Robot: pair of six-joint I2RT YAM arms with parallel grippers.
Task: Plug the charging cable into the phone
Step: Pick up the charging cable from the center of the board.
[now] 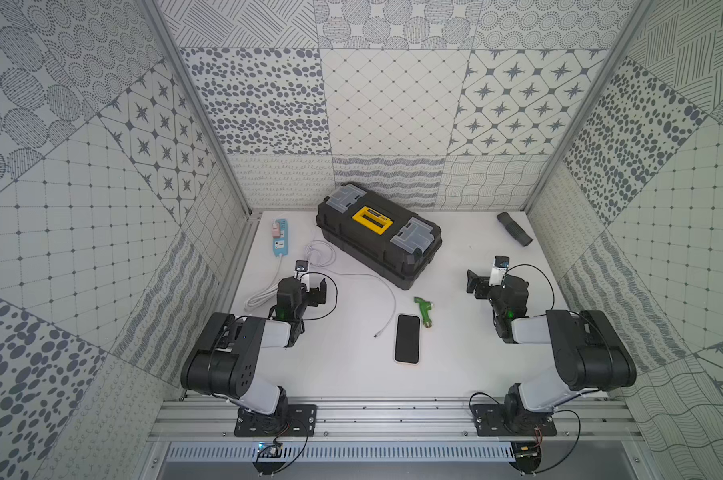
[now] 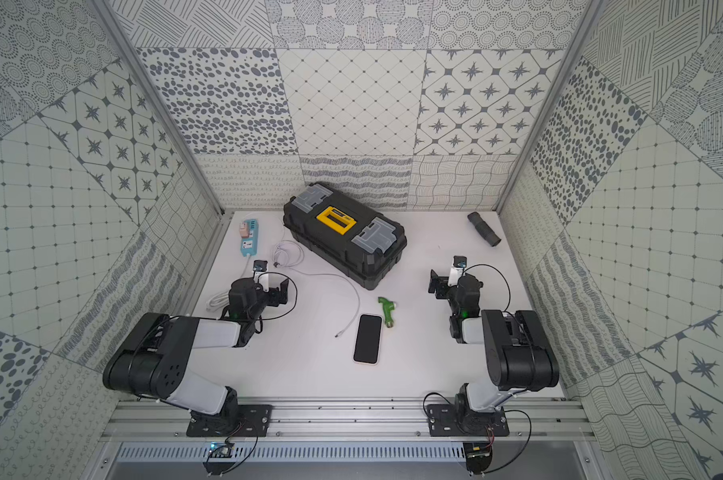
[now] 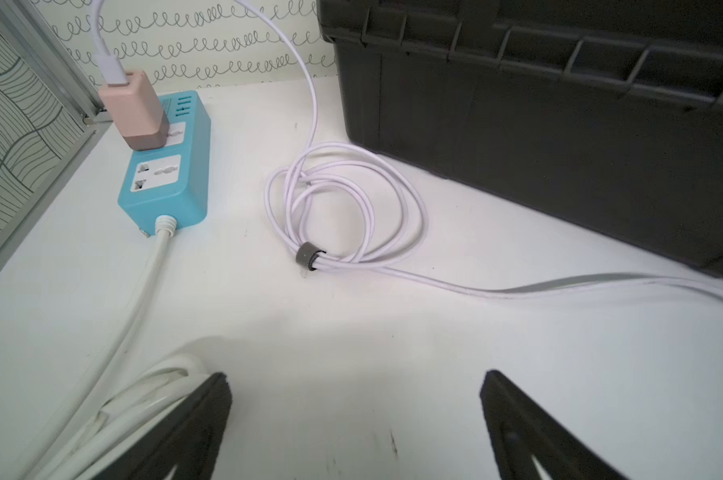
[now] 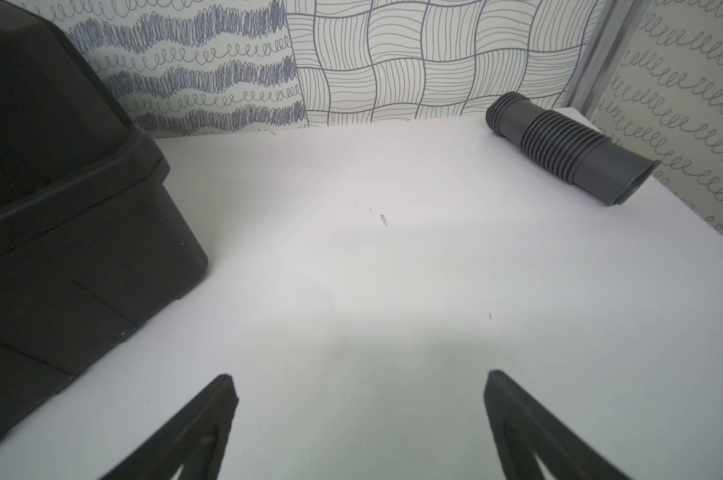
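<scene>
The phone [image 1: 407,338] [image 2: 368,338] lies flat and screen up in the middle of the white table. The white charging cable [image 1: 386,291] [image 2: 353,293] runs from a tied coil [image 3: 343,208] beside the toolbox to its silvery plug [image 1: 377,334] [image 2: 338,334], which rests on the table just left of the phone. My left gripper [image 1: 309,282] [image 3: 355,382] is open and empty, hovering near the coil and left of the cable. Open and empty too, my right gripper [image 1: 484,278] [image 4: 361,382] hangs over bare table to the right of the toolbox.
A black toolbox [image 1: 378,235] with a yellow handle stands at the back. A blue power strip [image 1: 280,237] with a pink adapter [image 3: 137,112] and a thick white cord [image 1: 264,295] lies at the left. A green fitting [image 1: 424,309] sits by the phone. A grey ribbed tube [image 1: 514,228] lies back right.
</scene>
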